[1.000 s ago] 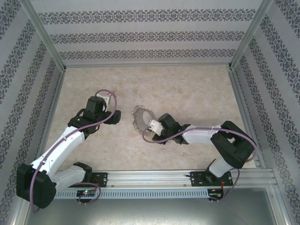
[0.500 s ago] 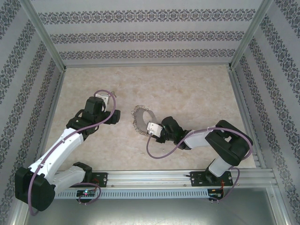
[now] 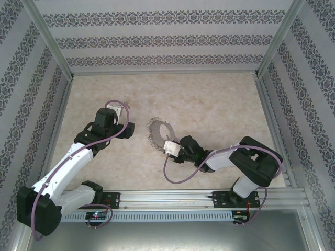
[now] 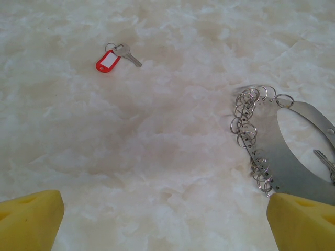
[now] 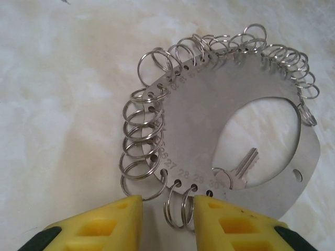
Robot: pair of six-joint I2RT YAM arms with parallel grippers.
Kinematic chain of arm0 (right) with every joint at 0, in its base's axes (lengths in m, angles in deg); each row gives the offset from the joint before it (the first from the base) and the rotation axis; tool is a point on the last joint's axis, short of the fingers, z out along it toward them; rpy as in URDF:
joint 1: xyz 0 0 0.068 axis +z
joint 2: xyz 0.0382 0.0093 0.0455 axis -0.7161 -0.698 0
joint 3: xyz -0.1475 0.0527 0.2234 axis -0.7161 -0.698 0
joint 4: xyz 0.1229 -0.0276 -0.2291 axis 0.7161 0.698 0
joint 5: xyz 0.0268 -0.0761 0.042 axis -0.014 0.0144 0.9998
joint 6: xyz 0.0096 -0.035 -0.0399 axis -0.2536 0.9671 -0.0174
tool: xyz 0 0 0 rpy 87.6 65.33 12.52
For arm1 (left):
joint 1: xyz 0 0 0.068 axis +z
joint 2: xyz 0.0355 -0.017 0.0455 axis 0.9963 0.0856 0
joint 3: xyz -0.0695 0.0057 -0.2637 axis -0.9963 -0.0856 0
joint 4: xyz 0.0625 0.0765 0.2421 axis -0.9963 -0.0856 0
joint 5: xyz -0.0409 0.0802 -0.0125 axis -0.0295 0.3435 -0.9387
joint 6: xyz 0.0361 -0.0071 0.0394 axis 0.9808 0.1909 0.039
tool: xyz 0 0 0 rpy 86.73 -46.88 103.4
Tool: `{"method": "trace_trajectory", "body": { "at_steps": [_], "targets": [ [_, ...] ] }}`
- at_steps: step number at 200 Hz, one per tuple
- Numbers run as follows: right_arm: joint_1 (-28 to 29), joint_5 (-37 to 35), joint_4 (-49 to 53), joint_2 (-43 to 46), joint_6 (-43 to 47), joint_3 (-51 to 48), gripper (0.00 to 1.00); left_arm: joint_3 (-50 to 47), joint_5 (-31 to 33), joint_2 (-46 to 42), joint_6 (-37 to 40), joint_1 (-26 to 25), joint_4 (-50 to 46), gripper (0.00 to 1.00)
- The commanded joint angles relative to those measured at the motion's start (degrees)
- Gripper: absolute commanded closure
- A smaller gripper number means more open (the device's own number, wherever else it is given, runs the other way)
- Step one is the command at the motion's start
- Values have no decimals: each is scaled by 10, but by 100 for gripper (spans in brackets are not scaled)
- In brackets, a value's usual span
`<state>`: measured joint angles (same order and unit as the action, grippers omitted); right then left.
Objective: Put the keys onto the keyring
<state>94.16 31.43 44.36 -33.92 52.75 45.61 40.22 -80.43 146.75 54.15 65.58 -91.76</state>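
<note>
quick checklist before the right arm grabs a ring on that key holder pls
1. The right tool open: ok, a gap shows between its fingers.
2. It is lined up on the keyring: ok, two split rings at the plate's near edge sit in that gap.
3. Rings clamped: not ok, not closed on them yet.
4. The left tool open and empty: ok.
5. The red-tagged key free to pick up: ok, it lies alone on the table, apart from the keyring.
6. Which ring should take it: cannot tell; another key already hangs on the plate.
</note>
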Motion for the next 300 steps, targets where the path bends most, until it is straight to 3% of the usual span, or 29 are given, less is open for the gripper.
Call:
{"method": "trace_trajectory", "body": {
  "at_steps": [1,75,124,155,180,204,229,262,300],
  "targets": [
    [2,-45,-13,0,-25,5,69,-4,-1,-9,11,-9,-10,0],
    [30,-105,-40,-38,-12,8,74,-3,-9,-10,12,-8,-10,0],
    [37,-126,-61,-45,-6,6,92,-4,-14,-10,9,-9,-7,0],
    [37,-107,-65,-6,-5,-8,97,-9,-25,-11,-2,-9,7,0],
    [36,-73,-27,48,1,-11,98,-44,-116,-19,1,-10,82,0],
    [19,-28,39,100,-16,1,99,-107,-239,-34,25,-11,241,0],
    [-23,53,74,140,-85,8,100,-162,-355,-34,138,-21,403,0],
    [-57,118,119,175,-164,28,100,-128,-460,24,299,-25,366,0],
    [-94,190,123,192,-237,37,100,-133,-472,105,335,-61,450,0]
  ]
}}
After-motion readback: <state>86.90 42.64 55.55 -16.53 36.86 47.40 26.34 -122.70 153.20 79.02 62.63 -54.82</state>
